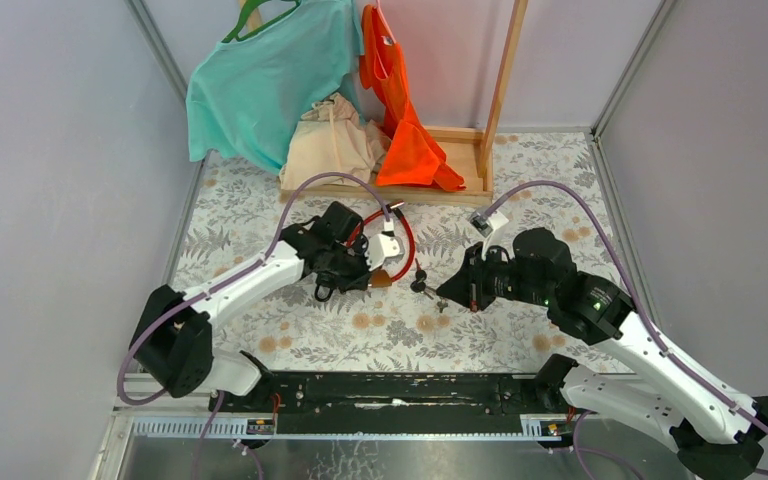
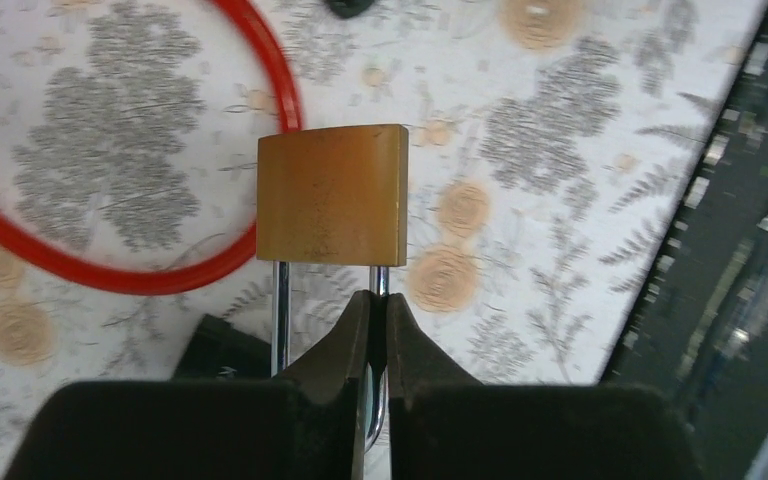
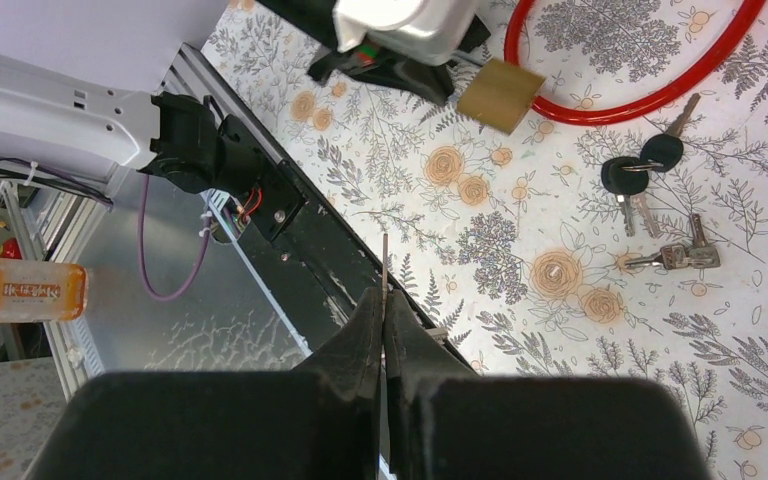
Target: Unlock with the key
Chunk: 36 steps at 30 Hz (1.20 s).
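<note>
Left gripper (image 2: 378, 300) pinches the padlock (image 2: 332, 195) by its shackle (image 2: 280, 310), mid-table. Right gripper (image 3: 384, 297) is clamped on a key (image 3: 384, 262), blade forward, apart from the lock. Inserting and turning are yet to come.

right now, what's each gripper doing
left gripper: shut on the padlock, by its shackle
right gripper: shut on a key, blade sticking out

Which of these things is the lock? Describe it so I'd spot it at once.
Start at the red cable loop on the flowered cloth. Beside it the left gripper pinches the padlock by its silver shackle. It is the only flat, brass-coloured block there; the loose keys nearby are small, black-headed or silver.
</note>
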Tool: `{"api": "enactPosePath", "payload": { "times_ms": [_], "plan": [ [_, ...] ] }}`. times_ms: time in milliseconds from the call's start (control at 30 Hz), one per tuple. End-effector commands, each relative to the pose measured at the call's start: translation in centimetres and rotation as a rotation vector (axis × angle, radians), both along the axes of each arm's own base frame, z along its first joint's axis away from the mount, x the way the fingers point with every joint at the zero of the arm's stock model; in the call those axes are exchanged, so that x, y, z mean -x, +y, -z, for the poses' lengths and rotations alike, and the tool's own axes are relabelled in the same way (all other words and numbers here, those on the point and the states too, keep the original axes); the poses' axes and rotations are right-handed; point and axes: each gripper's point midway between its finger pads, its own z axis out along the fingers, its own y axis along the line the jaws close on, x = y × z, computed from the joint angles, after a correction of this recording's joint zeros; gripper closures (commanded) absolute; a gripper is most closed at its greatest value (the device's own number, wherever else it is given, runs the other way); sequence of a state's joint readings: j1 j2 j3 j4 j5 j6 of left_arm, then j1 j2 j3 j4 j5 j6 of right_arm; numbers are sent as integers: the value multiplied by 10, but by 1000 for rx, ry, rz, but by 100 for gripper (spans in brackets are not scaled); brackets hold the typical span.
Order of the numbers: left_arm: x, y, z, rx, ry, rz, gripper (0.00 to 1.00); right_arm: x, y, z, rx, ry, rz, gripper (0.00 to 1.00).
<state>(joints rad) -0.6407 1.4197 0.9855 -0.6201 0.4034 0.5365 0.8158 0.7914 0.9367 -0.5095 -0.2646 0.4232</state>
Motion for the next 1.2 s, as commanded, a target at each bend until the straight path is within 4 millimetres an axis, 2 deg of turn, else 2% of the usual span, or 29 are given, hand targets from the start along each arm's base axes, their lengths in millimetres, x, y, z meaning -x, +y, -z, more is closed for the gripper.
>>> {"api": "enactPosePath", "payload": {
  "times_ms": [0,233,333,567,733,833,967,1167],
  "plan": [
    [50,-3,-12,72,178,104,99,-7,0,-9,-38,-44,29,100],
    [97,-9,-19,131,467,209,98,-6,2,-8,-43,-34,23,100],
    [100,-9,-11,114,546,203,97,-5,3,-9,-47,-32,15,100],
    [69,-3,10,84,655,55,95,-4,5,-4,-55,-20,9,100],
    [41,2,26,25,632,-45,91,-4,7,-4,-60,-22,2,100],
    [31,4,32,-4,593,-57,88,-5,9,-3,-59,-22,-3,100],
    [17,10,39,-48,519,-69,79,-6,12,-2,-61,-21,-15,100],
    [5,13,41,-38,538,-93,78,-4,17,-5,-76,-18,-39,100]
  ]
}}
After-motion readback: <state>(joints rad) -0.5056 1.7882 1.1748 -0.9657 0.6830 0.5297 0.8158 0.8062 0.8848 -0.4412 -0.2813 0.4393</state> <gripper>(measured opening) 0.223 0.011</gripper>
